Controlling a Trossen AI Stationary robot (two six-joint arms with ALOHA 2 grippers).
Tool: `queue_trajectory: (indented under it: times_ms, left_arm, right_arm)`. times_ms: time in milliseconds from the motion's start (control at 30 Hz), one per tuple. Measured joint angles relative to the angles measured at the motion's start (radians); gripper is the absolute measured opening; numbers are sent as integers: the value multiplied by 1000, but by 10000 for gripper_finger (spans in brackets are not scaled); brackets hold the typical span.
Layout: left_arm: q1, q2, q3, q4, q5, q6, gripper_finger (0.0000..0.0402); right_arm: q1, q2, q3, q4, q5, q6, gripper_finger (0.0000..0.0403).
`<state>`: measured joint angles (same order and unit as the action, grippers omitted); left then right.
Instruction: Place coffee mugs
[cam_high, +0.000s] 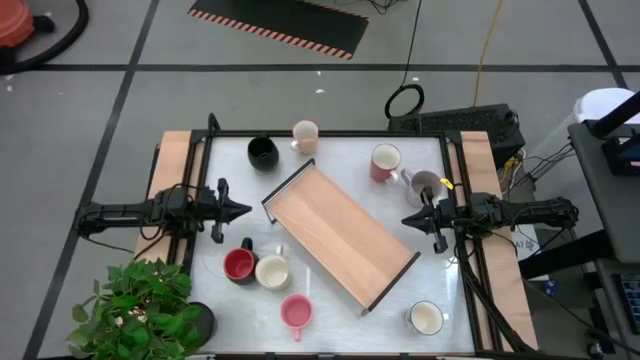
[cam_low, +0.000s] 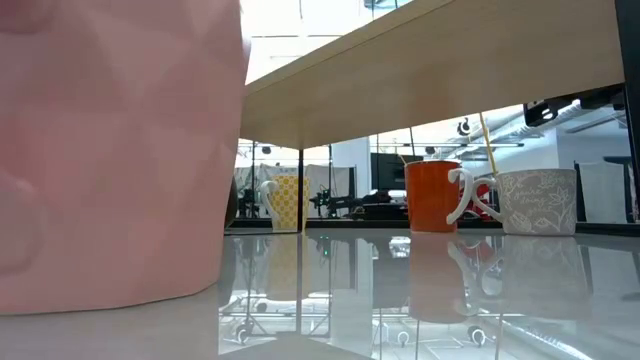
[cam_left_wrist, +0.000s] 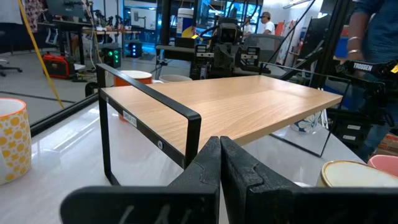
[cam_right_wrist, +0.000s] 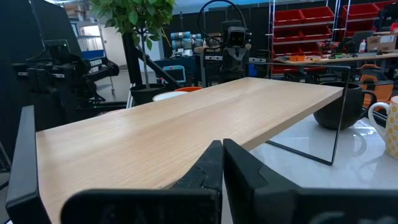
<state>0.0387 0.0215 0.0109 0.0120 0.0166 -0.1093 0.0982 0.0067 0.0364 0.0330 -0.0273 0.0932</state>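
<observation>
The long wooden tray (cam_high: 340, 236) lies bare, slanted across the middle of the table (cam_high: 230, 185). Eight coffee mugs (cam_high: 240, 264) ring it near the edges and corners. The left gripper (cam_high: 240, 210) and right gripper (cam_high: 410, 219), both closed and empty, flank the tray. Risk: a closed claw reaching in could tip a mug or shove the tray.

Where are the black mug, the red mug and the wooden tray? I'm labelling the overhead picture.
black mug (cam_high: 262, 152), high view, on its dark inside.
red mug (cam_high: 238, 264), high view, on its red inside.
wooden tray (cam_high: 340, 235), high view, on the middle of its bare board.
</observation>
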Motion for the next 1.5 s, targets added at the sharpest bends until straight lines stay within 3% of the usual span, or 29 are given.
queue_trajectory:
  times_ms: [1500]
  left_arm:
    - [0,0,0,0,0,0,1]
  right_arm:
    - [0,0,0,0,1,-34,0]
